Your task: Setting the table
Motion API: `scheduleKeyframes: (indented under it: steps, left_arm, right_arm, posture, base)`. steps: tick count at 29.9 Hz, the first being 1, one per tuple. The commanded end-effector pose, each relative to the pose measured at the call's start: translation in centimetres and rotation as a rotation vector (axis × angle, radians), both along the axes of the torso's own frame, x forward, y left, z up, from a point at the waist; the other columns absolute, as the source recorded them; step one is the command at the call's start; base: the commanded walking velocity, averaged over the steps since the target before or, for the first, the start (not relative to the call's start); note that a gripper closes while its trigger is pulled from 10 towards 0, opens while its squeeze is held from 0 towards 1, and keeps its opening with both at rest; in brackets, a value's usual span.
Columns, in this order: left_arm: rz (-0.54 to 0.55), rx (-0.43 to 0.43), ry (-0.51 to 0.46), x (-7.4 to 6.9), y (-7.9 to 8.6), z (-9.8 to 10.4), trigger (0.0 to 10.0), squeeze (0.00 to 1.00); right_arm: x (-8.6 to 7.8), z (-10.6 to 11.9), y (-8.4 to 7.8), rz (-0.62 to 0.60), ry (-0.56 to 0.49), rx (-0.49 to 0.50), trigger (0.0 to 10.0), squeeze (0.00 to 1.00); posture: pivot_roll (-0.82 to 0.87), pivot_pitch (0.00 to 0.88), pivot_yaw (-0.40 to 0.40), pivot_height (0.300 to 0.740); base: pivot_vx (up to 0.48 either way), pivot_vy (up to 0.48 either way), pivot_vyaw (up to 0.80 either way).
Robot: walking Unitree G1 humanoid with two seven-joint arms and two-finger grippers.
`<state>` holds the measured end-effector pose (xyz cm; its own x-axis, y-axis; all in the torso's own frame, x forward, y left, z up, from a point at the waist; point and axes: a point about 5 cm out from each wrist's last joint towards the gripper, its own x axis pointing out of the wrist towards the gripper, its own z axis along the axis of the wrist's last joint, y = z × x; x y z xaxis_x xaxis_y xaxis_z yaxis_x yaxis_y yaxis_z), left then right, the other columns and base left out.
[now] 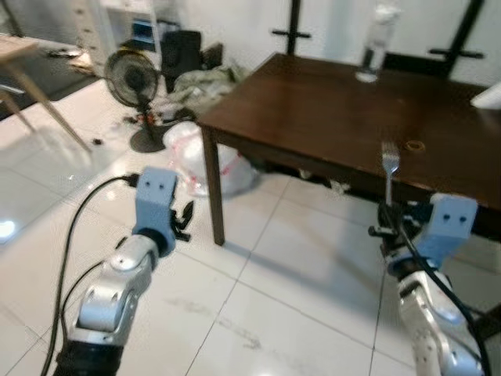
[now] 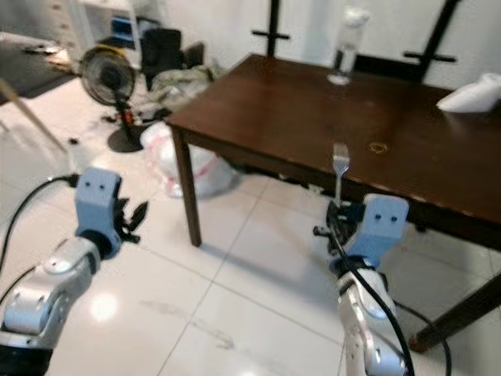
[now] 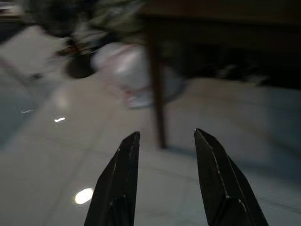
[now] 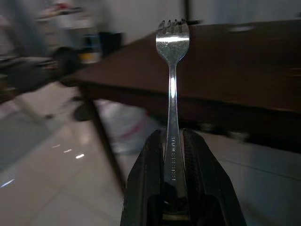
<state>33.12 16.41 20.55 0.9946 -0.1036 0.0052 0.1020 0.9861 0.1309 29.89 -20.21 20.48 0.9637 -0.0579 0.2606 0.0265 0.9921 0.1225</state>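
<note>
I hold a fork (image 4: 172, 89) clenched by its handle in my right gripper (image 4: 173, 188), tines up, and it stands upright just short of the near edge of the dark wooden table (image 1: 329, 117), out over the floor and not yet above the top. My left gripper (image 3: 164, 183) hangs released, fingers spread and empty, off the table's near corner, low beside the table leg (image 1: 213, 188).

As I judge it, the step in hand is carrying the fork to the table and laying it down. To do it well I should close in on the table's near edge until my right arm reaches over the top, then tip the fork from upright to flat before I let go, so it lies down instead of dropping and clattering. I would set it on a bare stretch near the edge, clear of the small ring (image 1: 414, 145) that lies on the wood a little beyond the fork. The grip is low on the handle, so the tines could swing; a slow wrist turn seems wise.

The table top is mostly bare. A clear water bottle (image 1: 376, 43) stands at the far side of the table, and something white (image 1: 489, 95) rests at its far right edge. Beyond the table's left corner, on the glossy white tiled floor (image 1: 274, 274), sit a white plastic bag (image 1: 200, 157), a floor fan (image 1: 133, 86) and a heap of clutter against the wall.
</note>
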Motion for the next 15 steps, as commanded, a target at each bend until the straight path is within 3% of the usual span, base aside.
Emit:
scheduleKeyframes:
  steps: [1, 11, 12, 15]
  left_arm:
    - [0.027, 0.032, 0.018, -0.1, 0.5, -0.9, 10.0, 0.00]
    - [0.036, 0.062, 0.031, -1.0, 1.2, -3.0, 10.0, 0.00]
    - [0.036, 0.075, 0.029, -1.4, 1.3, -3.7, 10.0, 0.00]
    - [0.044, 0.083, 0.020, -1.6, 1.2, -3.7, 10.0, 0.00]
  right_arm:
    - [-0.1, -0.5, -0.2, -0.003, 0.015, 0.018, 10.0, 0.00]
    - [-0.4, -1.8, 0.1, 0.040, 0.039, -0.051, 10.0, 0.00]
    - [-0.9, -3.5, 0.5, 0.104, 0.078, -0.085, 10.0, 0.00]
    - [-1.0, -4.1, 0.8, 0.139, 0.093, -0.083, 10.0, 0.00]
  posture:
    - [0.03, 0.108, 0.086, 0.740]
    - [0.03, 0.107, 0.085, 0.740]
    - [0.03, 0.105, 0.078, 0.740]
    - [0.03, 0.103, 0.075, 0.740]
  base:
    - [0.000, 0.000, 0.79]
    - [0.000, 0.000, 0.79]
    - [0.000, 0.000, 0.79]
    - [0.000, 0.000, 0.79]
